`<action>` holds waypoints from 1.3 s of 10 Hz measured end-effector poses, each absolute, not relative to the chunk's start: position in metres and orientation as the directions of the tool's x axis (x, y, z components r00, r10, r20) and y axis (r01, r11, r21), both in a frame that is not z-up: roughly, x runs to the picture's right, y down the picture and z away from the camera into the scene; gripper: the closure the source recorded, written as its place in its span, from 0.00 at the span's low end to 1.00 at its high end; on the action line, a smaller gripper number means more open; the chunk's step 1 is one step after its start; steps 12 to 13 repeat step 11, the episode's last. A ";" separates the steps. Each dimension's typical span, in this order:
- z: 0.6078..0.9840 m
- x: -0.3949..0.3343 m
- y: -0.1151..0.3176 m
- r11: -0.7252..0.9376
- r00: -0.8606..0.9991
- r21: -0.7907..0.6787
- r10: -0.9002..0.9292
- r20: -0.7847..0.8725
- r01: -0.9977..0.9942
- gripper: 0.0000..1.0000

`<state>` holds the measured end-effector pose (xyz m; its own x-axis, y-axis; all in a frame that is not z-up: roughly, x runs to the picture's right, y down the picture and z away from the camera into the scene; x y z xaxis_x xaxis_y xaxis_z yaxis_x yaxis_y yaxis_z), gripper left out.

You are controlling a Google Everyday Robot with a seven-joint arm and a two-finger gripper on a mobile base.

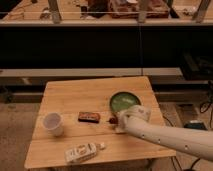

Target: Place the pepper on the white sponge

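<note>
The pepper (112, 120) shows as a small reddish spot at my gripper's tip, just right of the dark brown block (89, 116) and in front of the green plate (122, 101). My gripper (120, 121) is at the end of the white arm (165, 136) that comes in from the lower right. It sits low, right at the pepper, at the plate's front edge. The white sponge is only partly visible; the gripper and arm cover the spot beside the pepper.
A white cup (52, 123) stands at the left of the table. A white packet with printing (82, 152) lies near the front edge. A dark shelf unit runs behind the table.
</note>
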<state>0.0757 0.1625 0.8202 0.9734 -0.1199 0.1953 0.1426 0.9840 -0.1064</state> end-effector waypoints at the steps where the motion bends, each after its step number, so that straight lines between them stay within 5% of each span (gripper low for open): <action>1: 0.822 0.070 0.163 0.984 0.973 -0.107 -0.121 0.196 0.144 1.00; 7: 0.779 0.100 0.137 0.961 0.977 -0.191 -0.179 0.112 0.198 1.00; 13: 0.791 0.115 0.147 0.942 0.976 -0.266 -0.175 0.132 0.205 0.95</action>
